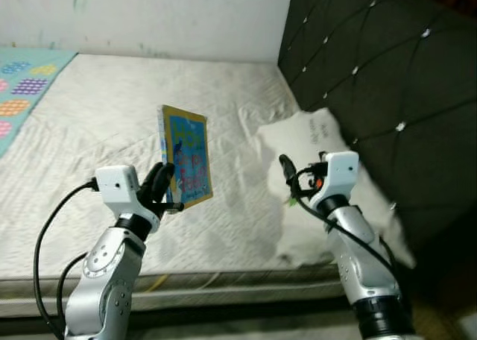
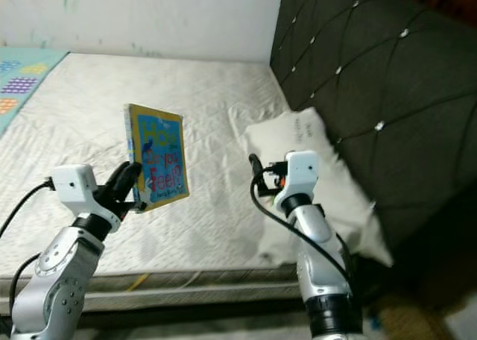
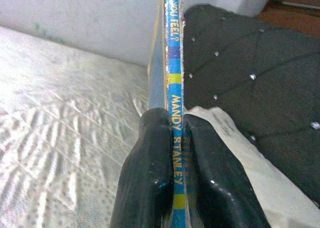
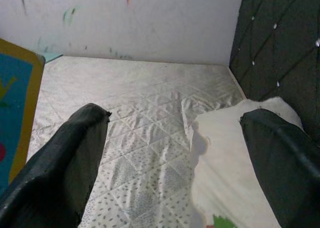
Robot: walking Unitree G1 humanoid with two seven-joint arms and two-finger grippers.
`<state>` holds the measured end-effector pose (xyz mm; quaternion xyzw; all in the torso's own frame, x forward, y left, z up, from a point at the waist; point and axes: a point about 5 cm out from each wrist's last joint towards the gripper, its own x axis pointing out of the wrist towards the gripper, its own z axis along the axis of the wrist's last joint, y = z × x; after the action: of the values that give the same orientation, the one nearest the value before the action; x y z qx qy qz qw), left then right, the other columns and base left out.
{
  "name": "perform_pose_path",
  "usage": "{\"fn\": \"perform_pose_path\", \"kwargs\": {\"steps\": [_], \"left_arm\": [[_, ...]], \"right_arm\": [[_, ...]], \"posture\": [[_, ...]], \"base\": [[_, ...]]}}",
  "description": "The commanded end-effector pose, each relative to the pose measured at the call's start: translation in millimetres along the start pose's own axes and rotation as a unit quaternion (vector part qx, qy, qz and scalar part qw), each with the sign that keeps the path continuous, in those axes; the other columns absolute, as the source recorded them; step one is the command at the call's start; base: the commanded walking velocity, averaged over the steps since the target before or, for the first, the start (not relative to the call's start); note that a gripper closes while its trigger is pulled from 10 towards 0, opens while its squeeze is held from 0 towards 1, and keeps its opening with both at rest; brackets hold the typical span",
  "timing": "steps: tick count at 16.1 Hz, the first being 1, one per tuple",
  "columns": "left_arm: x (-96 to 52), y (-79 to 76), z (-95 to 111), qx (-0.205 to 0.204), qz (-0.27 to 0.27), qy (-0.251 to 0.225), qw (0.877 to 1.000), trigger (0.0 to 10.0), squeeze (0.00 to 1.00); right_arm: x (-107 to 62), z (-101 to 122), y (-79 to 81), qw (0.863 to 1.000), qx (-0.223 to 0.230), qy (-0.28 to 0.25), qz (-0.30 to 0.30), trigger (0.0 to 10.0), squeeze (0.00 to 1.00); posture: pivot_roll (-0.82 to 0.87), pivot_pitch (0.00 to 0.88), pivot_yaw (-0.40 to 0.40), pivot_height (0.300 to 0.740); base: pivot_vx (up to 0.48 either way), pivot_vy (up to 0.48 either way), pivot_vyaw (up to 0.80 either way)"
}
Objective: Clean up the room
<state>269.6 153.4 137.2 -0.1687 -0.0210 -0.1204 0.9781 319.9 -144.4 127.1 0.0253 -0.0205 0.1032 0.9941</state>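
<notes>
Gripping a picture book in the left claw, fingers clenched on the lower part of the spine, one on each cover. Holding it upright and clear above the bare mattress, likely because pinching a thin board book by the spine is the surest way to keep it from swinging or slipping while carrying. Showing the blue, yellow-edged cover turned toward the right arm, the spine facing the left wrist camera, with the lettering running up between the fingers.

Keeping the right claw released, fingers spread wide with nothing between them, raised over the near edge of the white pillow that is lying against the dark tufted headboard. Probably hovering there as a ready second grip, either to steady the book or to deal with the pillow next.

Judging the tidying as mid-way: book lifted off the bed, not yet put anywhere. Looking for a proper spot still seems needed. Lying at the far left of the bed, a colourful patterned mat. Risking a twist of the book if the grip on the narrow spine loosens.
</notes>
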Motion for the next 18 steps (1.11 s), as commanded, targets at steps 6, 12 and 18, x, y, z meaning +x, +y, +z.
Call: {"fn": "perform_pose_path", "kwargs": {"steps": [6, 12, 18], "left_arm": [[2.7, -15.4, 9.8, -0.006, -0.052, -0.031, 0.998, 10.0, 0.0], [2.9, -15.3, 10.4, -0.006, -0.054, -0.032, 0.998, 10.0, 0.0], [2.8, -14.1, 10.3, -0.005, -0.052, -0.029, 0.998, 10.0, 0.0]], "right_arm": [[0.6, 2.3, -5.4, 1.0, -0.007, -0.003, -0.004, 10.0, 0.0], [-0.5, 1.6, -5.5, 1.0, -0.006, -0.003, -0.006, 10.0, 0.0], [-0.4, 1.2, -5.5, 1.0, -0.005, -0.002, -0.008, 10.0, 0.0]], "posture": [[-0.01, 0.021, -0.058, 0.74], [-0.02, 0.024, -0.055, 0.74], [-0.02, 0.029, -0.053, 0.74]], "base": [[0.144, 0.0, 0.0], [0.333, 0.0, 0.0], [0.326, 0.0, 0.0]]}}
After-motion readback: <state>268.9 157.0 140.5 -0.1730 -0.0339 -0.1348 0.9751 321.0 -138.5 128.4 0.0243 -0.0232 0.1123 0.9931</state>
